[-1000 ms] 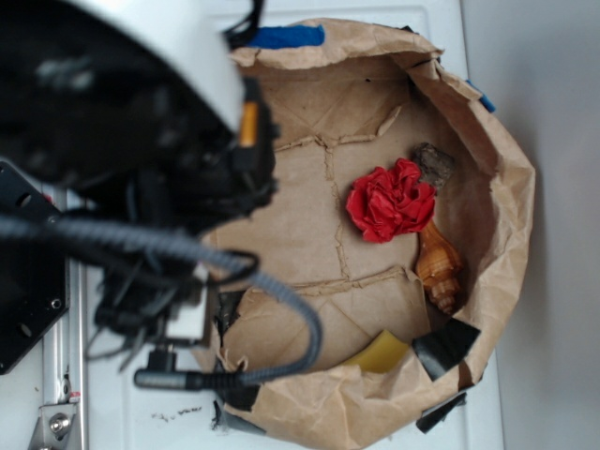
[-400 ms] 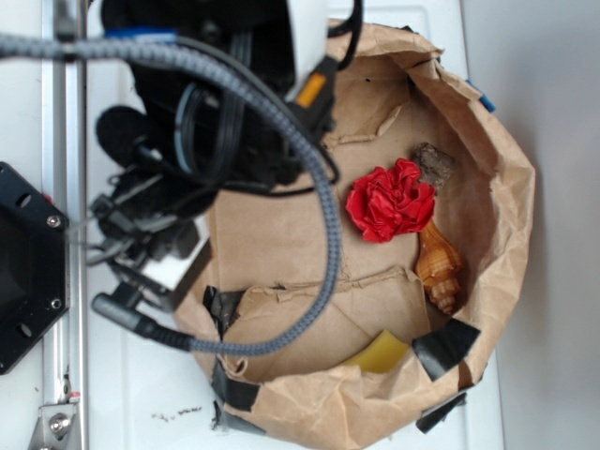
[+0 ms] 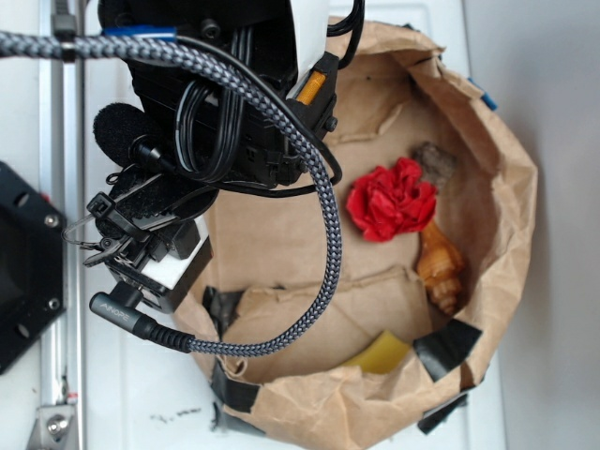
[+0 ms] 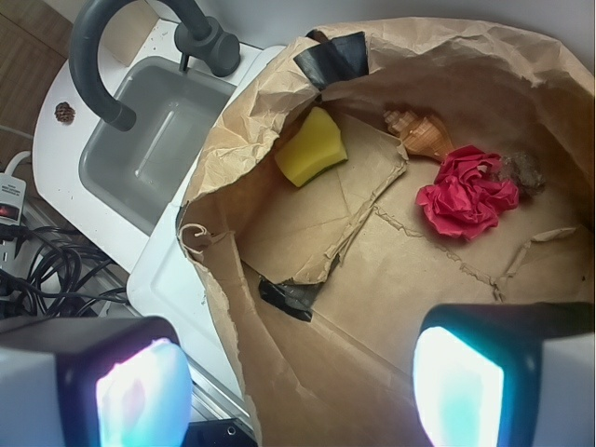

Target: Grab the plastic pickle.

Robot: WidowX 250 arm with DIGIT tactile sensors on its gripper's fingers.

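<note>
I cannot tell where the plastic pickle is; neither view shows it. My gripper (image 4: 298, 386) hangs with jaws spread wide above the brown paper bag (image 4: 233, 140), which holds a red flower (image 4: 466, 194), a seashell (image 4: 421, 136) and a yellow piece (image 4: 310, 158).

A paper bag (image 4: 233, 140) is set on the worktop (image 3: 141, 394), its mouth open. Inside it, in the wrist view, a flower (image 4: 466, 194) is found at 3 o'clock. A seashell (image 4: 421, 133) is placed just beside it at 11 o'clock, and a small lump (image 4: 524, 169) touches it at 2 o'clock. A flat piece (image 4: 310, 151) lies at the bag's 10 o'clock, well apart from the flower. A sink (image 4: 149, 154) is seen outside the bag at 9 o'clock.
</note>
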